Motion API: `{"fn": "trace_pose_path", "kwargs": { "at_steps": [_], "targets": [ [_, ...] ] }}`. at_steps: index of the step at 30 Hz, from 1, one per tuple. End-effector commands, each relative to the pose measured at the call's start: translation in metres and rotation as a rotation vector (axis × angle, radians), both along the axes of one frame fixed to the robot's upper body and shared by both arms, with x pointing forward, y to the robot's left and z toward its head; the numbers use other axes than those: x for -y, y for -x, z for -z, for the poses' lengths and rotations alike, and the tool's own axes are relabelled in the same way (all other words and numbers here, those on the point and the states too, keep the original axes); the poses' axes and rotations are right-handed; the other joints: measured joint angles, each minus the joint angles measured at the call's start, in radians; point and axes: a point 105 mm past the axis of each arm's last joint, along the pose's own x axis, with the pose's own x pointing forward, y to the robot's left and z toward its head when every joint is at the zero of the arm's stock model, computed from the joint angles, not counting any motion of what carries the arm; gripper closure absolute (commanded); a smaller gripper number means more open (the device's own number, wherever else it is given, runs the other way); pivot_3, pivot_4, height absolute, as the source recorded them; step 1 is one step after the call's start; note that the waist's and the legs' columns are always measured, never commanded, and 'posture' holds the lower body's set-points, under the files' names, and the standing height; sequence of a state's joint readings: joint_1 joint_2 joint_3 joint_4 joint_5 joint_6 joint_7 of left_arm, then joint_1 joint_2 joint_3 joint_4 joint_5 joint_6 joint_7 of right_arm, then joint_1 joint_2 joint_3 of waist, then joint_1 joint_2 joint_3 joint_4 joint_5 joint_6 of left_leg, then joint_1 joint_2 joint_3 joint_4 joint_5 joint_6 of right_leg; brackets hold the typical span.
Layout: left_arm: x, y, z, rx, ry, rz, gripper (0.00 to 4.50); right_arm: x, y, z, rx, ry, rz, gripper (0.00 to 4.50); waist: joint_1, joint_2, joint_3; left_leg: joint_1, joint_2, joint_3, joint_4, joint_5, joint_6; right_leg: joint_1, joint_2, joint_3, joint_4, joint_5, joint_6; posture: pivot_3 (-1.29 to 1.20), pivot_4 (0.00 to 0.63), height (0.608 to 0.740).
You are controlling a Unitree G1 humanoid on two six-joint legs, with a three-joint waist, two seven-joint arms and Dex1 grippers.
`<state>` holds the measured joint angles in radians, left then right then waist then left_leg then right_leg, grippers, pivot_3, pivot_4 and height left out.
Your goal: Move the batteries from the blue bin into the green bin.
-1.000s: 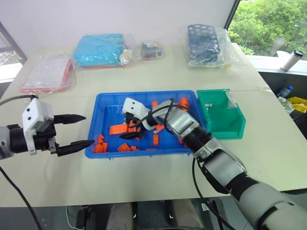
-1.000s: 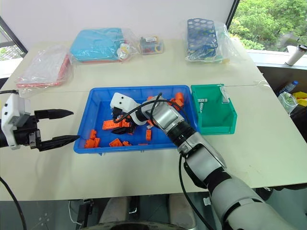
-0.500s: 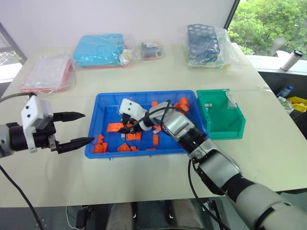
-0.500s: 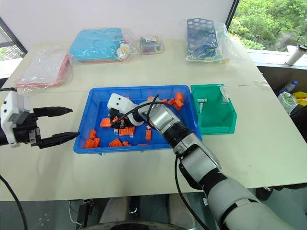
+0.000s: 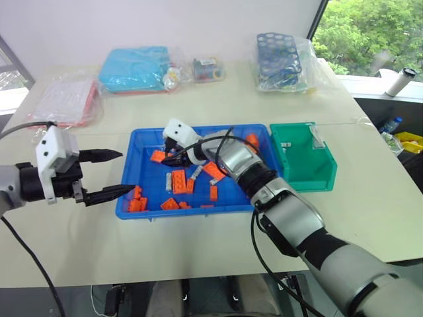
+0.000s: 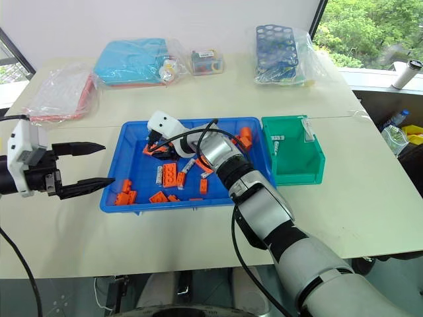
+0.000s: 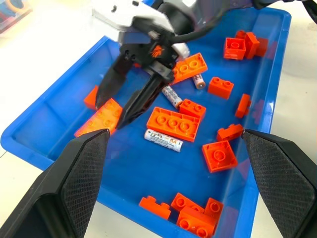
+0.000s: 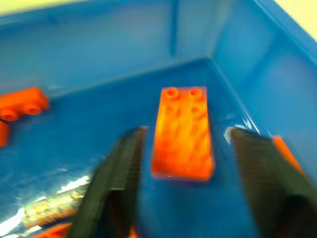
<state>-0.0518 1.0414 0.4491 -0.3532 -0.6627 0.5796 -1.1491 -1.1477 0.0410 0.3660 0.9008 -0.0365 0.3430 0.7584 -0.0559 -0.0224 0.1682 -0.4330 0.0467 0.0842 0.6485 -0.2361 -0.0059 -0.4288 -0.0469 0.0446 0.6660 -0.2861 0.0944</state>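
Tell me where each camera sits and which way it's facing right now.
Left eye, right eye: on the head, looking forward and down at the table; both arms show, left gripper beside the blue bin, right gripper inside it, green bin alongside.
Left wrist: looks along its own spread fingers into the blue bin at bricks, batteries and the right gripper.
Right wrist: looks between its parted fingers at an orange brick near the bin's corner.
Shared: all show the blue bin.
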Motion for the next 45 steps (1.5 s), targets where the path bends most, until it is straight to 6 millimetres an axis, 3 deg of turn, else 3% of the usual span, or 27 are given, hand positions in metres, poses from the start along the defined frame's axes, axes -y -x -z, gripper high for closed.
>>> {"fn": "trace_pose_path", "kwargs": {
  "at_steps": [1, 6, 12, 21, 30, 41, 45],
  "targets": [
    [0.006, 0.001, -0.006, 0.036, -0.008, 0.020, 0.00, -0.010, 0.004, -0.019, 0.060, -0.031, -0.077, 0.04, -0.004, 0.000, 0.000, 0.000, 0.000, 0.000, 0.000, 0.000, 0.000, 0.000, 0.000, 0.000, 0.000, 0.000, 0.000, 0.00, 0.150, 0.739],
    [0.015, 0.003, -0.003, 0.033, -0.003, 0.044, 0.00, -0.005, 0.028, -0.020, 0.012, -0.072, -0.245, 0.04, -0.012, 0.000, 0.000, 0.000, 0.000, -0.001, -0.001, 0.000, 0.000, 0.000, 0.000, 0.000, 0.000, 0.000, 0.000, 0.00, 0.150, 0.739],
    [0.015, 0.003, -0.002, 0.030, -0.005, 0.047, 0.00, 0.002, 0.056, 0.000, -0.017, -0.017, -0.377, 0.04, -0.013, 0.000, 0.000, 0.000, 0.000, -0.001, 0.000, 0.000, 0.000, 0.000, 0.000, -0.001, 0.000, 0.000, 0.000, 0.00, 0.150, 0.739],
    [0.015, 0.002, -0.008, 0.040, -0.007, 0.043, 0.00, -0.008, 0.044, 0.011, -0.003, 0.055, -0.324, 0.04, -0.013, 0.000, 0.000, 0.000, 0.000, -0.001, 0.000, 0.000, 0.000, 0.000, 0.001, -0.001, 0.000, 0.000, 0.000, 0.00, 0.150, 0.739],
    [0.007, 0.001, -0.014, 0.057, -0.007, 0.002, 0.00, 0.000, 0.057, 0.033, -0.015, 0.159, -0.422, 0.04, -0.013, 0.000, 0.000, 0.000, 0.000, -0.002, 0.000, 0.000, 0.000, 0.001, 0.001, -0.001, 0.000, 0.000, 0.000, 0.00, 0.150, 0.739],
    [0.008, 0.000, -0.014, 0.059, -0.008, 0.006, 0.00, 0.004, 0.046, 0.021, 0.010, 0.143, -0.374, 0.04, -0.013, 0.000, 0.000, 0.000, 0.000, -0.002, 0.000, 0.000, 0.000, 0.001, 0.001, -0.001, 0.000, 0.000, 0.000, 0.00, 0.150, 0.739],
    [0.008, -0.002, -0.014, 0.059, -0.007, 0.011, 0.00, 0.011, 0.033, 0.013, 0.048, 0.143, -0.322, 0.04, -0.011, 0.000, 0.000, 0.000, 0.000, -0.002, 0.000, 0.000, 0.000, 0.001, 0.001, -0.001, 0.000, 0.000, 0.000, 0.00, 0.150, 0.739]
  ]
}}
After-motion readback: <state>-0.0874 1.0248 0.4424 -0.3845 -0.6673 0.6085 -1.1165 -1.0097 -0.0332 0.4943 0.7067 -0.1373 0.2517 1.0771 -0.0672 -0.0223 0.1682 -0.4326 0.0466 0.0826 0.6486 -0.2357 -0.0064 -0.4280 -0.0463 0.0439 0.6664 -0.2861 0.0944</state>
